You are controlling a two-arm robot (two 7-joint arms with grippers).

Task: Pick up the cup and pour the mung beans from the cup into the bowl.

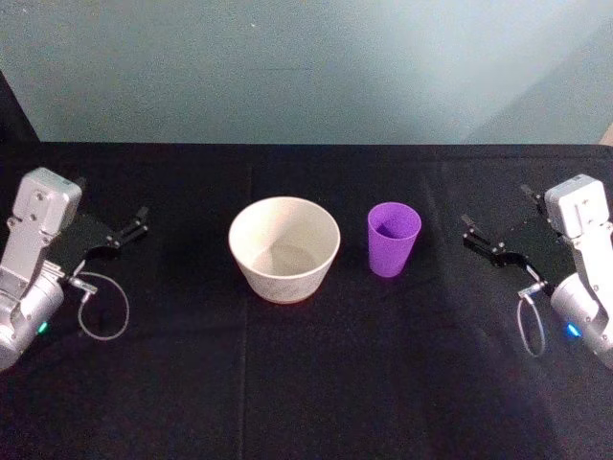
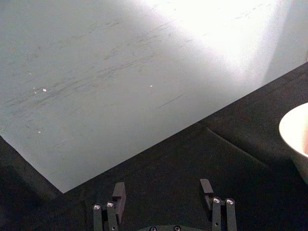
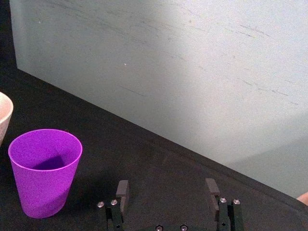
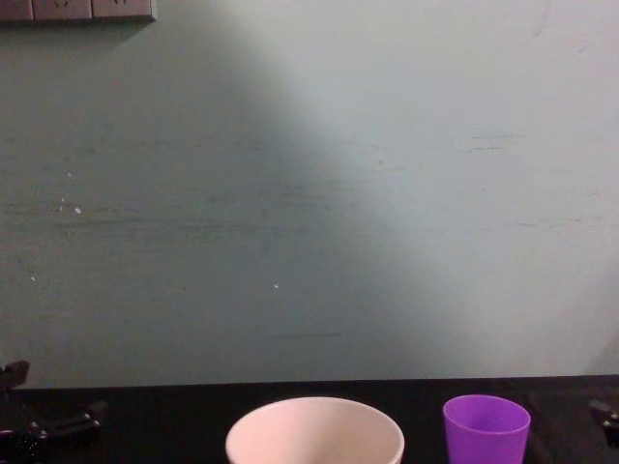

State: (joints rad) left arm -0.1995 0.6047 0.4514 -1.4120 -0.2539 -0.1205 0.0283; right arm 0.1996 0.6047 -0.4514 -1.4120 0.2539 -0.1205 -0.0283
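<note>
Purple cup (image 1: 394, 238) stands upright on the black table (image 1: 306, 383), just beside the cream bowl (image 1: 284, 278), on its right.
The left tool (image 2: 162, 185) and right tool (image 3: 166, 183) rest near opposite table ends, both spread wide, empty, well apart from the cup.

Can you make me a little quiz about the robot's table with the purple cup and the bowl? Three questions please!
1. True or false: the purple cup stands upright on the black table, apart from the cream bowl.
2. Pick one: on which side of the bowl, by the robot's own sides, does the cup stand? A) left B) right C) behind it
3. Fill in the word: the left gripper and the right gripper both have their fingers ____ and hold nothing.

Key: 1 true; 2 B; 3 open.
</note>
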